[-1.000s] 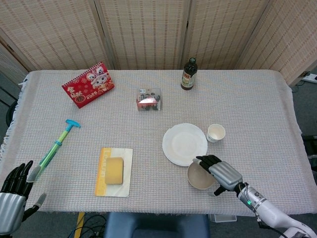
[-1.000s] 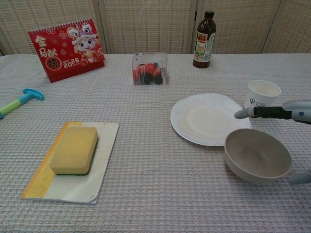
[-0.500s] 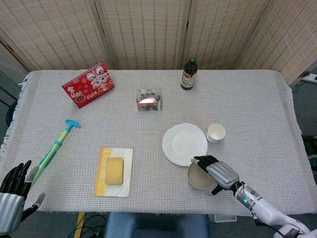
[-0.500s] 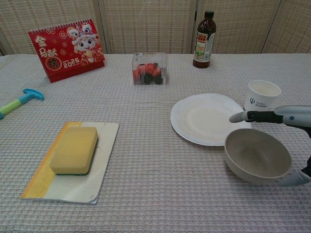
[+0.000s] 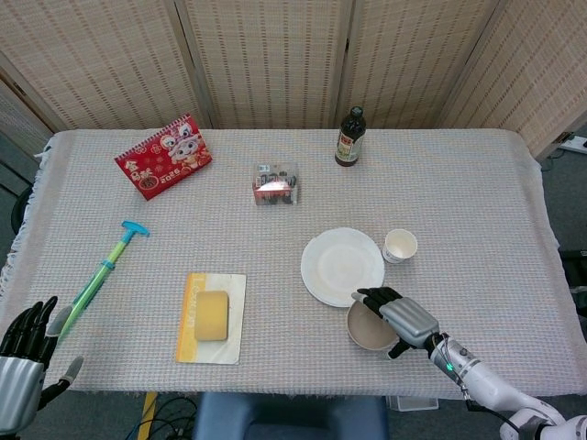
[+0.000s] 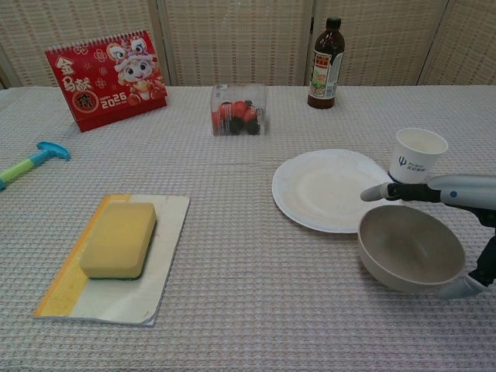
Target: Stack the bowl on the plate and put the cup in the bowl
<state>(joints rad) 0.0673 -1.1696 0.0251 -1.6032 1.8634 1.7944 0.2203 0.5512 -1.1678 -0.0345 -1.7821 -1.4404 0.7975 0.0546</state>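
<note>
bowl (image 6: 411, 256) upright beside plate (image 6: 329, 189) | cup (image 6: 418, 154) upright, empty

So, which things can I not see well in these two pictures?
- Right hand: the chest view cuts it at the right edge, so whether it already grips the bowl stays unclear.
- Left hand: the head view cuts it at the bottom corner; the chest view misses it.
- Bottle label: too small to read.
- Clear box: contents too small in the head view.
</note>
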